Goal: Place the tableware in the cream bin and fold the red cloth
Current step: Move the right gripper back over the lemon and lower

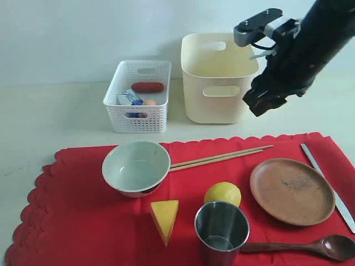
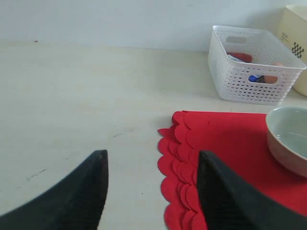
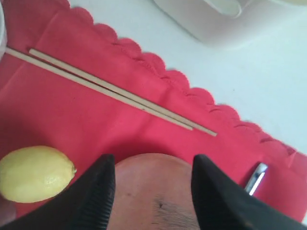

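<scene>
**Tableware lying spread on the red cloth, both hands empty**

A large bright red cloth with scalloped edges [image 1: 83, 221] is lying flat across the lower half of the exterior frame, on a pale desk [image 1: 55, 116]. On its left part a pale green-white bowl [image 1: 136, 166] is sitting upright and empty. A pair of wooden chopsticks [image 1: 222, 157] is running from the bowl's rim toward the upper right. A brown round plate [image 1: 291, 191] is resting at the right, with a long silver knife [image 1: 327, 180] lying along the cloth's right edge just beside it. A steel cup [image 1: 222, 230] is standing at the lower centre, and a dark wooden spoon [image 1: 310, 246] is lying to its right, bowl end at the frame's corner.

A yellow lemon [image 1: 223, 194] is sitting between cup and plate, and a yellow cheese wedge [image 1: 165, 217] is lying left of the cup.

Beyond the cloth, a tall smooth cream bin [image 1: 216, 77] is standing at the upper centre. A lower white perforated basket [image 1: 138, 97] is standing to its left, holding a red sausage [image 1: 147, 87], a small carton [image 1: 130, 98] and an egg [image 1: 150, 102].

The right hand [image 3: 153, 160] is hanging in the air with fingers spread, gripping nothing, above the plate's far rim; in the exterior frame its arm is overlapping the bin's right corner. The left hand [image 2: 152, 158] is hovering with fingers apart and empty over the cloth's scalloped left edge.
</scene>
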`<state>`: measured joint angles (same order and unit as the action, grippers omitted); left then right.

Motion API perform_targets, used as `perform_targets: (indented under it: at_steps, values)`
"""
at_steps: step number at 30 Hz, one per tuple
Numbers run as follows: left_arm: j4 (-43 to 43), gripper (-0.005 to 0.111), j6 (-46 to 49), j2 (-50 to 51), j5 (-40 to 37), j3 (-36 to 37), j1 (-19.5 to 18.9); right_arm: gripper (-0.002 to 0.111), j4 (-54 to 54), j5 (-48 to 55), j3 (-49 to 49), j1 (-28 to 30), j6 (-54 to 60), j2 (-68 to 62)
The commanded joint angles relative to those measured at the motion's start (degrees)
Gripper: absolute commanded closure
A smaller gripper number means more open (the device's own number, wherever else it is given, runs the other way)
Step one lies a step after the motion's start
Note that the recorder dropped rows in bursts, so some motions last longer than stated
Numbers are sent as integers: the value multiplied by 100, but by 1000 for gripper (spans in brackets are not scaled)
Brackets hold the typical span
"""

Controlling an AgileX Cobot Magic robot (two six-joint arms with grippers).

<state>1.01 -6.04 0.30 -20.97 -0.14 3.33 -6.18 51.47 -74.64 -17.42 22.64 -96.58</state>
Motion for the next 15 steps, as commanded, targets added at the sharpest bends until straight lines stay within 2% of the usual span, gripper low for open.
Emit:
perform_targets:
  at_steps: [1,6,12,15]
  values:
    - [-8,52,-27,-30,54,14,8,60,-1065,-65,329,179,932,63]
    - [-8,52,-27,-30,54,14,8,55,-2084,-1,446,169,1908,-14]
    - [-8,52,-27,-30,54,14,8,37,-2216,225,456,169,2093,-303]
    - [-8,52,-27,-30,54,14,8,34,-2195,345,456,102,2253,-533]
